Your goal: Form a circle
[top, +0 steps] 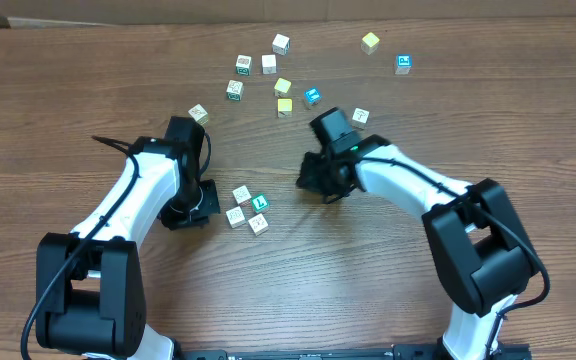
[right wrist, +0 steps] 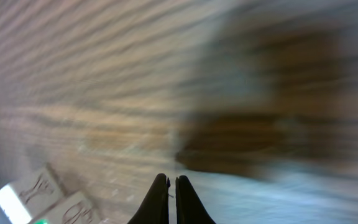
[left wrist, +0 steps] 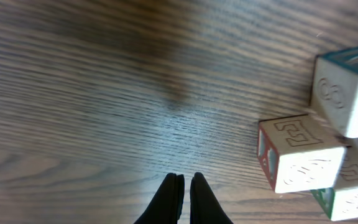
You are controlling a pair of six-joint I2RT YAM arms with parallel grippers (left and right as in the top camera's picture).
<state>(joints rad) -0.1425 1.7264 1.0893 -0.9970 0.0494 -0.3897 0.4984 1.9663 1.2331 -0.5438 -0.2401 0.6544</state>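
Your left claw is shut tight and holds nothing, its tips over the wood table. Your right claw is shut and empty too. The little ring of blocks, with one green block in it, sits between the two claws, nearer the left one.
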